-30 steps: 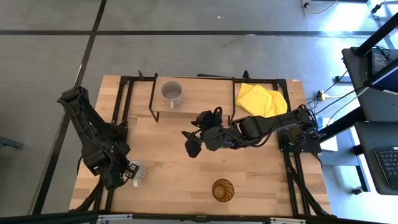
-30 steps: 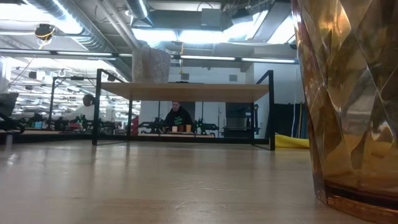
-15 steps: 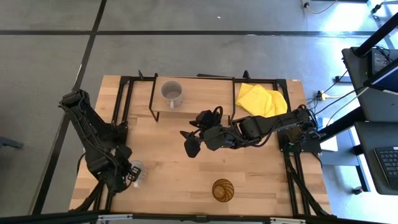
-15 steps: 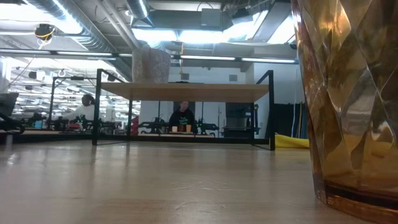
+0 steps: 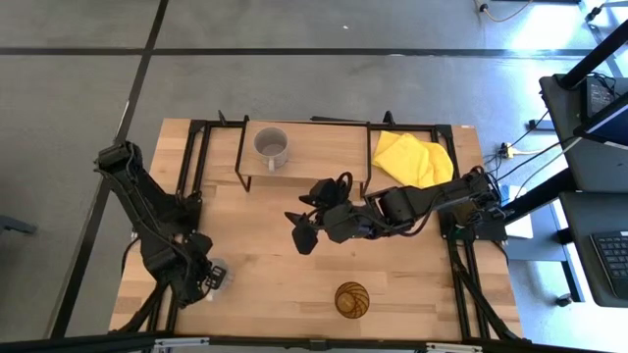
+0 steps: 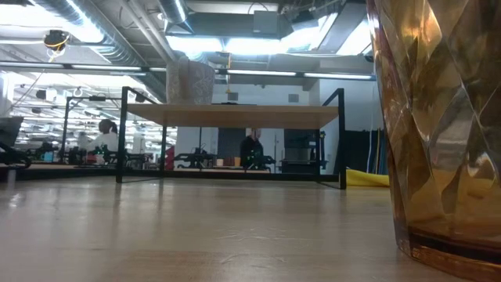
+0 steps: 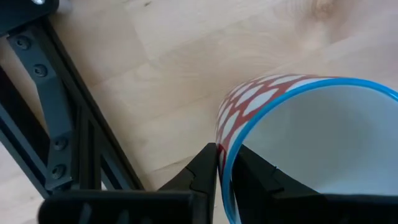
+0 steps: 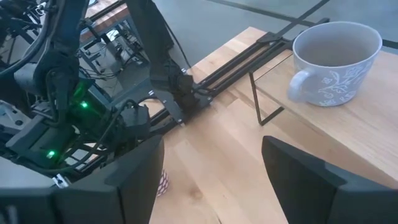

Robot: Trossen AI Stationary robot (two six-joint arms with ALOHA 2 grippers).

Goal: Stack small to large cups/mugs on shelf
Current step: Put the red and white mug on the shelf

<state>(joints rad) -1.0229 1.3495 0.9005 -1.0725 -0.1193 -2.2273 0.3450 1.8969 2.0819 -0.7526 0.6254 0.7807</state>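
A grey handled mug (image 5: pixel 272 147) stands on its base on the light-wood shelf (image 5: pixel 324 147) at the far middle; it also shows in the low view (image 6: pixel 190 81) and the right wrist view (image 8: pixel 336 62). The amber ribbed tumbler (image 5: pixel 353 299) stands upright near the table's near edge, filling the right of the low view (image 6: pixel 438 133). My left gripper (image 5: pixel 204 277) is at the near left, shut on a white mug with a red lattice and blue rim (image 7: pixel 298 137). My right gripper (image 5: pixel 299 227) hovers open and empty over the table's middle. My left gripper pinches the white mug's wall at the blue rim (image 7: pixel 225 155), one finger (image 7: pixel 205 168) outside and one (image 7: pixel 255 174) inside the mug. The mug's mouth faces the wrist camera. Whether its base is on the table, I cannot tell.
A yellow cloth (image 5: pixel 412 157) lies at the far right beside the shelf. Black frame rails (image 5: pixel 191 167) run along the table's left and right sides. Bare wood lies between the shelf and the tumbler. People show in the room beyond.
My left gripper has gone a little toward the table's near edge with the white mug, which now shows less from above beside the wrist. A person in the room beyond has walked toward the right.
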